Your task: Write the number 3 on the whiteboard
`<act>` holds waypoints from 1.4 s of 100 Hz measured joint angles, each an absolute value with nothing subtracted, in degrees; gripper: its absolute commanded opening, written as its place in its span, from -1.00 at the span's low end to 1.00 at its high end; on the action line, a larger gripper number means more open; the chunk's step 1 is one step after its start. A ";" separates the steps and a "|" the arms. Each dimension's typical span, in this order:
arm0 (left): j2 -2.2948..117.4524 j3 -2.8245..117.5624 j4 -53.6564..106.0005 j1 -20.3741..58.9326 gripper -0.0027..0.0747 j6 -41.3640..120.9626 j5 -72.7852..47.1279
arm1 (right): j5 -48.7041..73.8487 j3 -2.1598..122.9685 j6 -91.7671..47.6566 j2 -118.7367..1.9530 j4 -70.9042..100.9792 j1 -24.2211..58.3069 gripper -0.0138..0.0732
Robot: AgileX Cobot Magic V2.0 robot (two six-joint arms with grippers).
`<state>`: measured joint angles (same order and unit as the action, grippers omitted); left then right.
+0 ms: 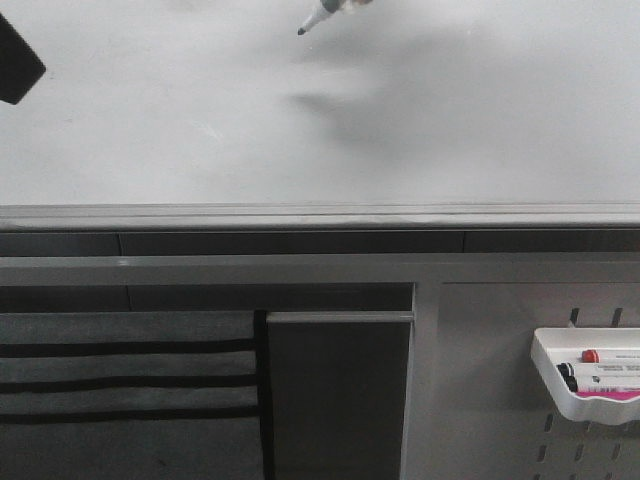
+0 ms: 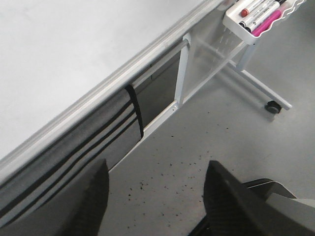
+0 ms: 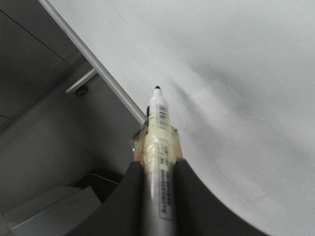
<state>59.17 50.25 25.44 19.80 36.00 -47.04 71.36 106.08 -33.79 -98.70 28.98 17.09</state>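
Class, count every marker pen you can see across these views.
4, perhaps more. One marker is clamped in the right gripper above the whiteboard. Three lie in the white tray: red-capped, black-capped, pink; others may be hidden.

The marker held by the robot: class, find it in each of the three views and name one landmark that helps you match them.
Front view: the marker is at the top edge, tip pointing down-left above the whiteboard.
Left wrist view: not in it; only spare markers in the tray.
Right wrist view: centre, clamped in the right gripper.
Shared landmark: the whiteboard's grey edge rail.
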 measured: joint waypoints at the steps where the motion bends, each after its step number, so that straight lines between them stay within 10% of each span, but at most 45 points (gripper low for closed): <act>1: 59.17 50.25 26.08 18.93 0.07 36.27 -47.32 | 71.36 106.08 -33.83 -98.70 28.98 17.09 -0.64; 140: 54.53 50.25 32.78 10.47 0.07 38.52 -43.96 | 65.95 106.08 -34.15 -104.04 28.88 17.20 -0.64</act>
<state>54.53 50.25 32.78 10.47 38.52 -43.96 65.95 106.08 -34.15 -104.04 28.88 17.20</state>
